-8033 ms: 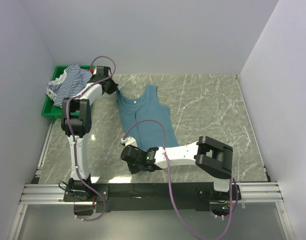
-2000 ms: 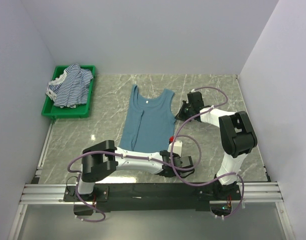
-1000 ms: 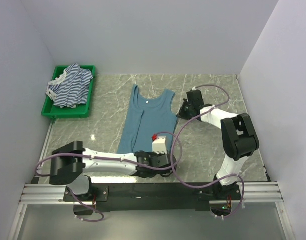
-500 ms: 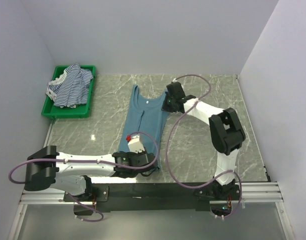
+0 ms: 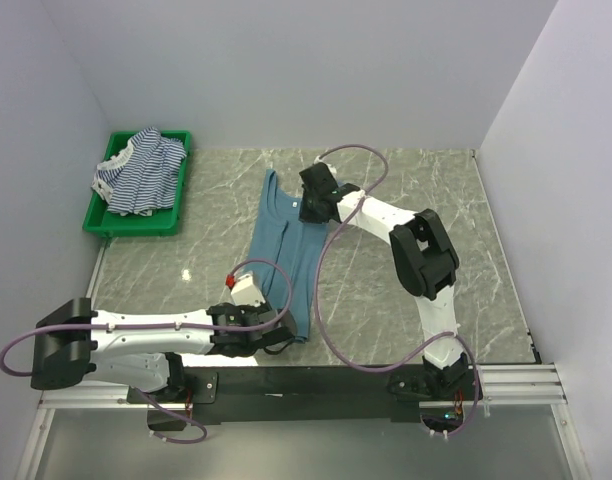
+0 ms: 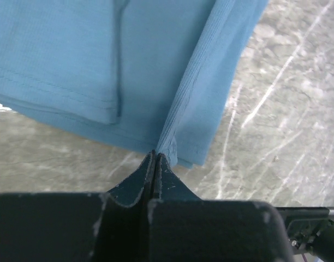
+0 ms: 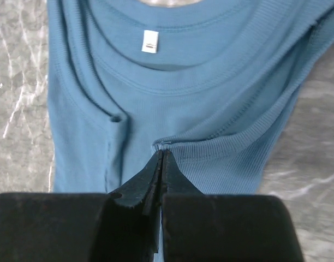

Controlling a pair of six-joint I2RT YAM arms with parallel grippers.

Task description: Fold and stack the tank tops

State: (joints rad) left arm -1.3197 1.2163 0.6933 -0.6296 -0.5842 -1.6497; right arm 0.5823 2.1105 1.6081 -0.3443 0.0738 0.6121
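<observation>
teal tank top: matt ribbed cloth (finely knit) | table: smooth marble-look, slight sheen | bin: glossy plastic

Illumination is bright, even and diffuse; shadows are soft. One small glare spot marks the table. Wrist-view foregrounds are dark and slightly defocused.

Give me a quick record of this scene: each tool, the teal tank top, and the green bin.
left tool: shut, pinching the bottom hem of the teal tank top
right tool: shut, pinching its armhole edge below the neckline
teal tank top: on the marble table, one side folded lengthwise over the middle
green bin: far left, holding crumpled striped tops
</observation>
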